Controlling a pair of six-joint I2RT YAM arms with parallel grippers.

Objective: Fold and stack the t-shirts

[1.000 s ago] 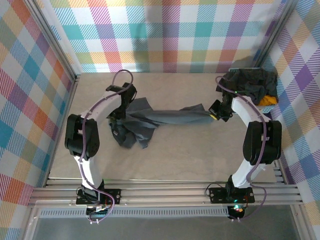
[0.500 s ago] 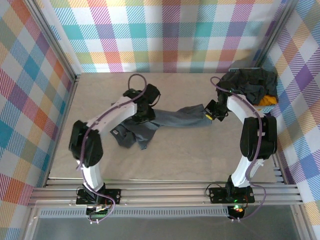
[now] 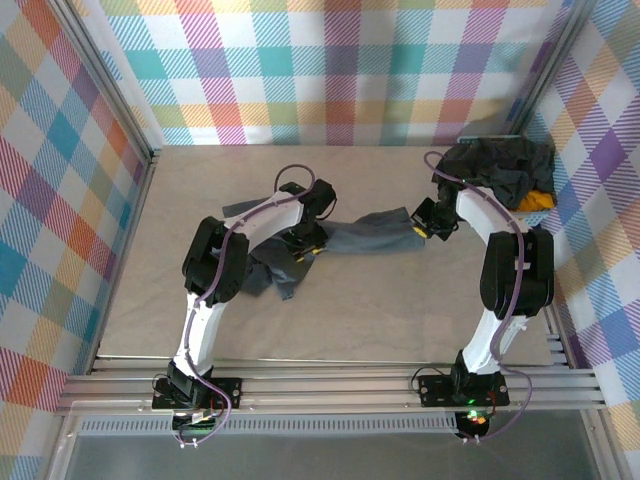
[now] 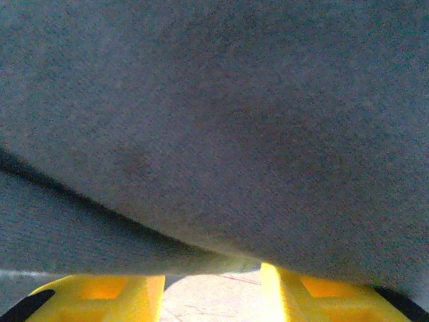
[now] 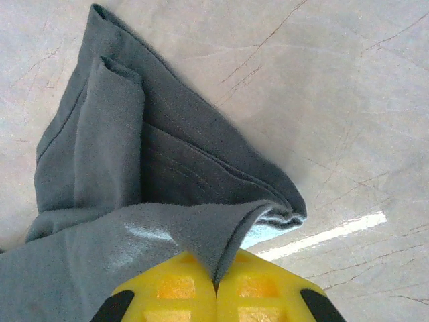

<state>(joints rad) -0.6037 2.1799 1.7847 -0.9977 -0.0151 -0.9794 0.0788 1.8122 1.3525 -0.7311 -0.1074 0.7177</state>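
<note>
- One dark grey t-shirt (image 3: 368, 236) lies stretched across the middle of the surface (image 3: 400, 310) between the two arms, and its left part is bunched in loose folds.
- Right claw (image 5: 216, 285): pressed together, pinching a raised fold at the shirt's right end. Beyond the pinch, the cloth lies creased and doubled on the surface.
- Left claw (image 4: 213, 285): its yellow fingers (image 4: 100, 292) stand apart with pale surface showing between them. Grey cloth hangs across their tips, so I cannot tell whether they grip it.
- More dark t-shirts (image 3: 500, 165) are heaped at the far right corner, with an orange-yellow one (image 3: 538, 200) showing at the heap's near edge.
</note>
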